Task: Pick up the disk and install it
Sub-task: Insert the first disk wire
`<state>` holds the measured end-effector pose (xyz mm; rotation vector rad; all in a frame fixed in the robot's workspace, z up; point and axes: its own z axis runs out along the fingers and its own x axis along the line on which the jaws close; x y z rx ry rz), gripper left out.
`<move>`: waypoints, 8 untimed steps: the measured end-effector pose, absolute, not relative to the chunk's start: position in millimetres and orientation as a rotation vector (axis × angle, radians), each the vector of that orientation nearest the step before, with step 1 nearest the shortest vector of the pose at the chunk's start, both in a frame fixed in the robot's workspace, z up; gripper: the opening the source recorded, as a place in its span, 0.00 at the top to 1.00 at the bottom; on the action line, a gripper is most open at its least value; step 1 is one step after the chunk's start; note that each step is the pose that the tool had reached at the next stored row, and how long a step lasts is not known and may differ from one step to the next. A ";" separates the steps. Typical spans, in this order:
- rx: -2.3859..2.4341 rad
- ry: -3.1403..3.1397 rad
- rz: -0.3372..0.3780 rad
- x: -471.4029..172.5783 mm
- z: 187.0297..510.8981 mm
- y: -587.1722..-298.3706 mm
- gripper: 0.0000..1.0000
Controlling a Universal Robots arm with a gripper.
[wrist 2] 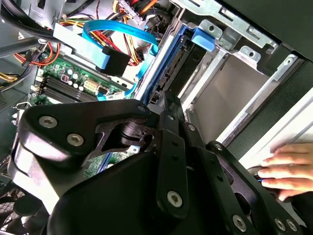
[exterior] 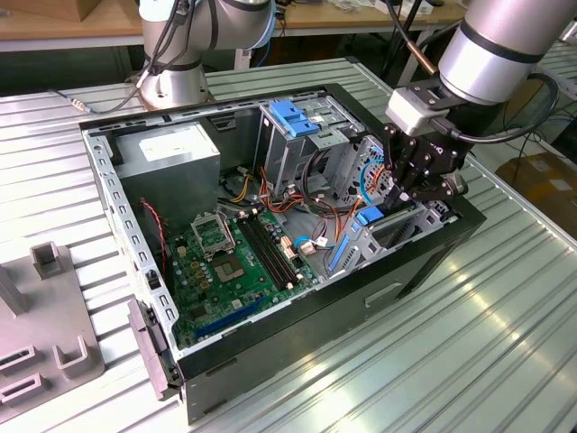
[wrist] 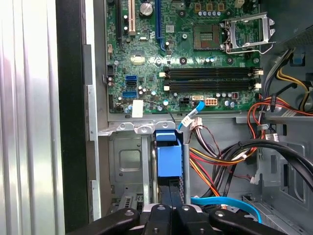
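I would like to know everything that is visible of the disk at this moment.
The disk shows mainly its bright blue plastic frame, seen edge-on; its grey metal faces and label are hidden. It stands on edge in a slot of the grey metal drive bay, beside the green motherboard in the open computer case. The gripper is at its upper end; whether it holds the disk I cannot tell. Orange and blue cables pass beside it.

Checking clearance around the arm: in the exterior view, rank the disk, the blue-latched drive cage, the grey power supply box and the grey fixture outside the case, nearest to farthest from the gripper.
1. disk, beside the gripper, in the case bay.
2. drive cage, further into the case.
3. power supply box, at the case's opposite end.
4. grey fixture, outside the case, exterior view's left edge.
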<state>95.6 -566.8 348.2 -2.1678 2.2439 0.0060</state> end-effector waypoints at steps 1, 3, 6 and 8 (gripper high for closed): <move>-2.168 2.244 0.006 95.6 348.2 -566.8 0.90; -2.168 2.244 0.006 95.7 348.3 -566.8 0.90; -2.168 2.244 0.006 95.7 348.4 -566.8 0.90; -2.168 2.244 0.006 95.6 348.4 -566.8 0.90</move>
